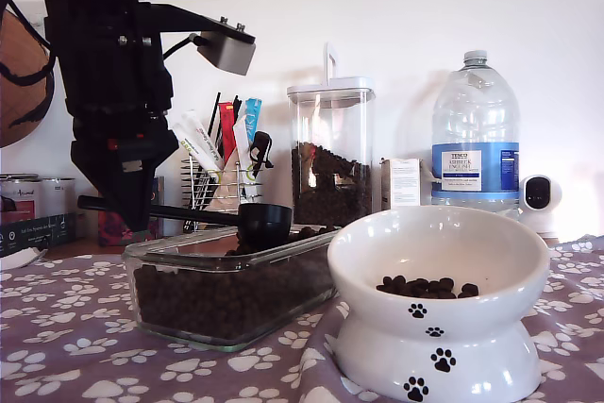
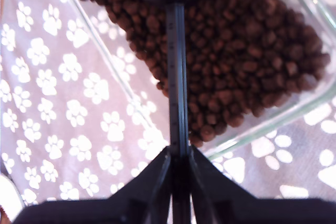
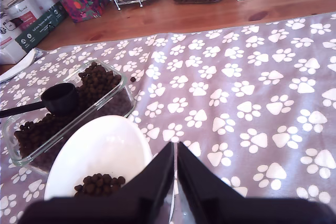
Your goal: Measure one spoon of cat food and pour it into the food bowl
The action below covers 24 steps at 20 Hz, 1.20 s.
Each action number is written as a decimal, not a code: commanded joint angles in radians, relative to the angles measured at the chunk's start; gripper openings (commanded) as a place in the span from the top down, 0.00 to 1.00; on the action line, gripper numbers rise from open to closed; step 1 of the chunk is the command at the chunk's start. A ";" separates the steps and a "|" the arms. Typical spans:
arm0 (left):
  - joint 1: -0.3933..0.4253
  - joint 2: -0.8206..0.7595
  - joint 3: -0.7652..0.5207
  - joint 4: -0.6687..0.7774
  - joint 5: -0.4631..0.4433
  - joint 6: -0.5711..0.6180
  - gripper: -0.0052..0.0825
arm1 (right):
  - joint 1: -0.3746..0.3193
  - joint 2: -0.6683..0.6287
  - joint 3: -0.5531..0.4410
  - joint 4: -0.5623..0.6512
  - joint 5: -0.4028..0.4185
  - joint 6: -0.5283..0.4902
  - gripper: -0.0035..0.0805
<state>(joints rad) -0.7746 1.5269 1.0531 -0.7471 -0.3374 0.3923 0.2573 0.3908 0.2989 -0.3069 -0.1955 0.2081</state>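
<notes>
risk: thin handle could twist between jaws, spilling kibble short of food bowl [image 1: 439, 313] | first gripper [image 2: 178, 153] clamped on spoon [image 1: 253, 219] handle, cup over glass dish [image 1: 226, 313] at frame centre-left | dish holds cat food [image 2: 236, 61], bowl a small pile | second gripper [image 3: 176, 153] closed, empty

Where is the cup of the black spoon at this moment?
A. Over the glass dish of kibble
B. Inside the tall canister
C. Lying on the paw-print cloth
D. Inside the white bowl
A: my first end effector holds the spoon by its handle, with the cup above the glass dish of cat food.
</notes>
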 commanded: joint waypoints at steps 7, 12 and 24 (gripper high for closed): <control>0.000 0.020 -0.001 -0.008 0.039 0.000 0.65 | 0.005 0.005 0.002 0.011 -0.012 -0.005 0.97; 0.000 -0.011 0.042 -0.041 0.080 -0.081 0.82 | 0.005 0.006 0.002 0.051 -0.016 0.002 0.97; 0.148 -0.277 -0.145 0.592 0.384 -0.291 0.96 | 0.004 0.005 0.002 0.373 0.068 -0.237 0.97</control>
<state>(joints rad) -0.6350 1.2510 0.9661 -0.2207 0.0368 0.1085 0.2569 0.3908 0.2989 0.0551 -0.1200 -0.0250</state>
